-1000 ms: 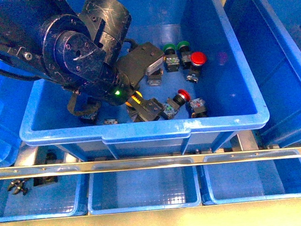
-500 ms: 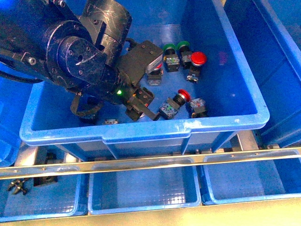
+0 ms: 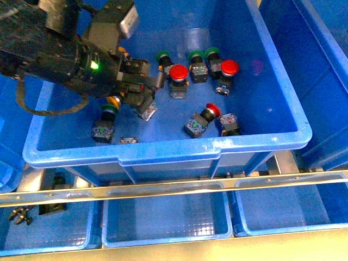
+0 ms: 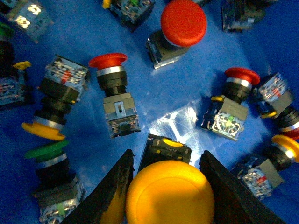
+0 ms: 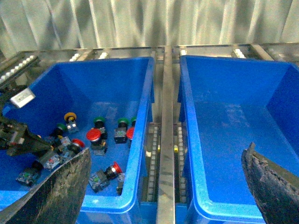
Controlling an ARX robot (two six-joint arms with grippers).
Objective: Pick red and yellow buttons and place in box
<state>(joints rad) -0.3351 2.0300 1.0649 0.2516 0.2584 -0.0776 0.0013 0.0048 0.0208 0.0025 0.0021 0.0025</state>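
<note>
In the left wrist view my left gripper (image 4: 170, 186) is shut on a yellow button (image 4: 170, 198), whose wide cap fills the gap between the two black fingers (image 4: 112, 191). Its black body points down at the crate floor. Loose red buttons (image 4: 183, 22) (image 4: 108, 60) (image 4: 242, 75) and other yellow ones (image 4: 43, 130) (image 4: 286, 144) lie below. From the front, the left gripper (image 3: 140, 100) hangs over the left part of the crate (image 3: 163, 152), and red buttons (image 3: 178, 72) (image 3: 229, 67) (image 3: 212, 110) lie to its right. The empty box (image 5: 233, 121) stands right of that crate. My right gripper (image 5: 163, 186) is open above the rail between them.
Green-capped switches (image 3: 162, 56) (image 3: 196, 54) (image 3: 109, 111) lie among the buttons. A metal roller rail (image 5: 164, 140) separates the two deep crates. Shallow gridded blue trays (image 3: 166, 215) sit along the front, below a steel bar (image 3: 174, 187). The box's near corner shows at the right edge (image 3: 326, 65).
My left arm has swung left and back from the crate's front middle with the yellow button in its jaws. This uncovered a red and a green button behind it.
</note>
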